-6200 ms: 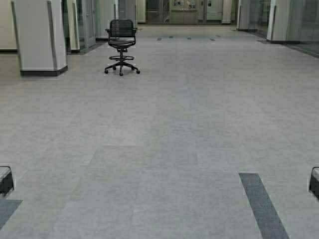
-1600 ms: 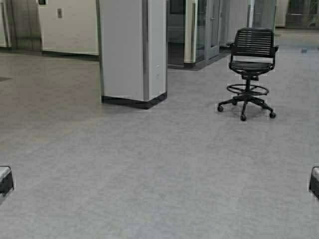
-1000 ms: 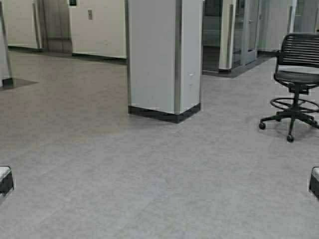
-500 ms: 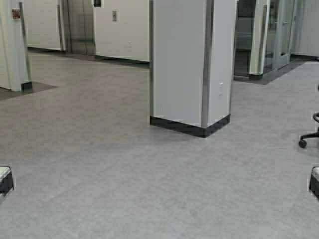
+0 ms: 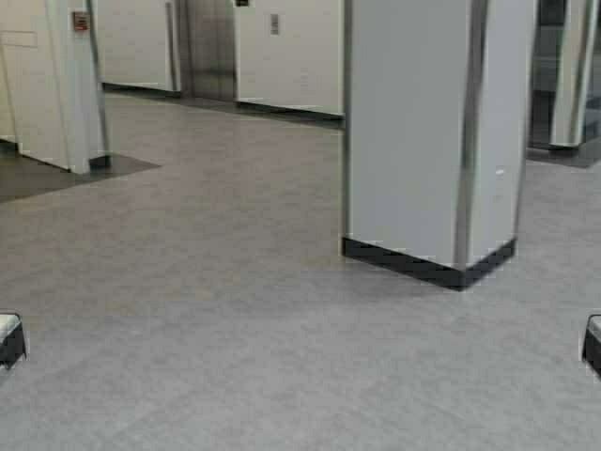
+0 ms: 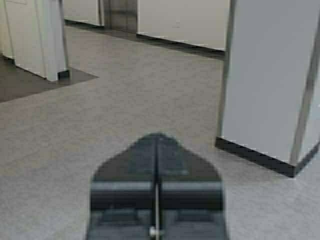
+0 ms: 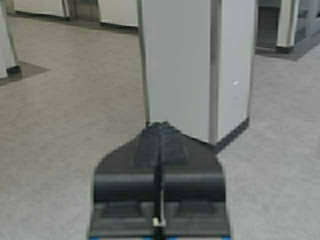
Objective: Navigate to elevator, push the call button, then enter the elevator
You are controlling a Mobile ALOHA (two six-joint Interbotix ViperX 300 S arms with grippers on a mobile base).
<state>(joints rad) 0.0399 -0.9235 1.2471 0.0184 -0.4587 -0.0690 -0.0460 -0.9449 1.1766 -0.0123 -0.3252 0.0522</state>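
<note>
Far ahead, call button (image 5: 274, 23) beside elevator (image 5: 210, 47); left gripper (image 6: 156, 145), right gripper (image 7: 160, 131) closed, empty.

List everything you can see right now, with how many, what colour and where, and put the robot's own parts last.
elevator: one, brushed steel doors, far wall, left of centre.
call button: one, silver plate, on the cream wall just right of the elevator.
square pillar: one, light grey with dark base and metal corner strip, right of centre, nearest to the robot.
wall corner: one, cream with dark base, far left, carrying a small red item.
floor: grey tile; a darker patch at far left.
glass partition: far right, behind the pillar.
left pincer: black, shut, held low over the floor.
right pincer: black, shut, pointing toward the pillar.
</note>
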